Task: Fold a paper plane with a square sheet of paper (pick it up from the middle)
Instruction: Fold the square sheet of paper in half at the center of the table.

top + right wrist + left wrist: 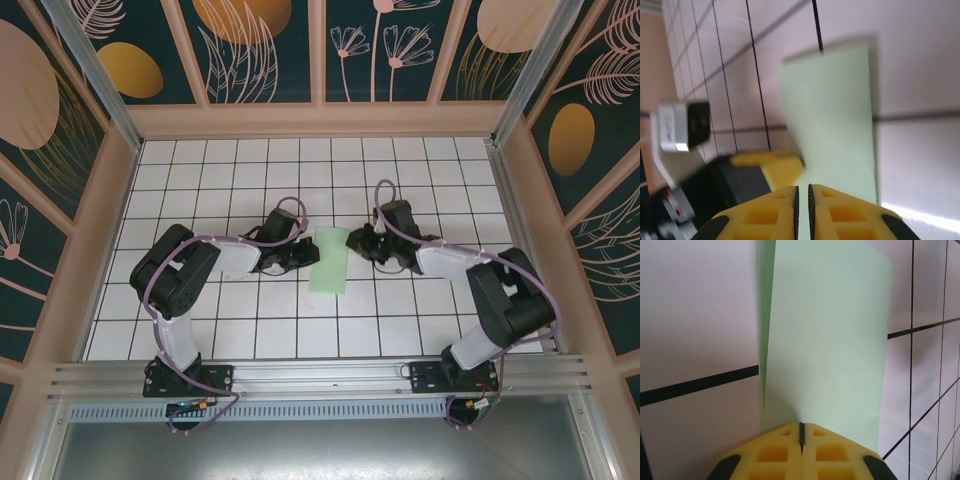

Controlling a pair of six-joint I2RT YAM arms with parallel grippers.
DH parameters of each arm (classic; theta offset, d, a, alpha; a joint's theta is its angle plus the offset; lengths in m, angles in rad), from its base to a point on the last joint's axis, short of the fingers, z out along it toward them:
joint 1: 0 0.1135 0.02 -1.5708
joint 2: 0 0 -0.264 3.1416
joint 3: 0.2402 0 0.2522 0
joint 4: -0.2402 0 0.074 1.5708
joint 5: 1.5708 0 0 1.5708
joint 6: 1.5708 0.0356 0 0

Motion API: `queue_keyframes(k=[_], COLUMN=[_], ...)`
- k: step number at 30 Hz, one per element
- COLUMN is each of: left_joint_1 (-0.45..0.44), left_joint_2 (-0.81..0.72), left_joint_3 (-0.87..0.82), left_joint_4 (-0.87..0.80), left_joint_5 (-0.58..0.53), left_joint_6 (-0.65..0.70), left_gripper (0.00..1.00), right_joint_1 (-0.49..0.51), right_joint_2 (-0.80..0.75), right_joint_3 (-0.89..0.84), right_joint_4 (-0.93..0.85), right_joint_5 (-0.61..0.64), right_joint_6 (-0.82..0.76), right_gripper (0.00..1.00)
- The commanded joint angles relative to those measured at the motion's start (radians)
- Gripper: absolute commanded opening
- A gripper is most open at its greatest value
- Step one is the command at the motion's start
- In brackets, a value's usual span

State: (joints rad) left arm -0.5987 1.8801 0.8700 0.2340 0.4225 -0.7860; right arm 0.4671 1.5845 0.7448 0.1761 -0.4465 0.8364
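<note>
Item: square sheet of paper (330,260), folded to strip, touching left gripper (305,258) tip. Light, floppy, slick; I'd pinch mid-edge. Left gripper clenched; right gripper (352,242), opp. it across sheet, near-clenched. Paper pinched? Can't tell.

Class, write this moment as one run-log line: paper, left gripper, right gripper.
paper: folded in half, on table | left gripper: shut, at its left edge | right gripper: nearly shut, at its right edge

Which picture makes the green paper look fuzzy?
Right wrist view: the green paper is blurred and soft-edged, with a bright glare streak on the table at lower right. Left wrist view: the paper's edges are crisp. Top view: even light, no strong glare.
</note>
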Motion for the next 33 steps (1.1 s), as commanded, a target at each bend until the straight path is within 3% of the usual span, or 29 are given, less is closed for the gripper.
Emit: queue_keyframes(k=[1, 10, 15, 23, 33], left_joint_1=[-0.005, -0.005, -0.006, -0.006, -0.005], left_joint_2=[0.011, 0.019, 0.02, 0.013, 0.008], left_joint_3=[-0.02, -0.009, -0.01, -0.012, -0.008], left_joint_4=[-0.136, -0.141, -0.142, -0.147, -0.149], left_joint_5=[-0.023, -0.021, -0.019, -0.021, -0.016], left_joint_6=[0.022, 0.026, 0.029, 0.03, 0.025], left_gripper=[0.0, 0.0, 0.0, 0.0, 0.0], right_joint_1=[-0.026, -0.039, -0.042, -0.051, -0.07], right_joint_2=[0.11, 0.273, 0.311, 0.246, 0.377], right_joint_3=[0.081, 0.126, 0.135, 0.254, 0.336], right_joint_4=[0.037, 0.034, -0.073, -0.083, -0.087], right_joint_5=[-0.052, -0.054, 0.036, -0.05, -0.064], right_joint_6=[-0.04, -0.053, -0.088, -0.114, -0.109], right_gripper=[0.17, 0.16, 0.16, 0.16, 0.16])
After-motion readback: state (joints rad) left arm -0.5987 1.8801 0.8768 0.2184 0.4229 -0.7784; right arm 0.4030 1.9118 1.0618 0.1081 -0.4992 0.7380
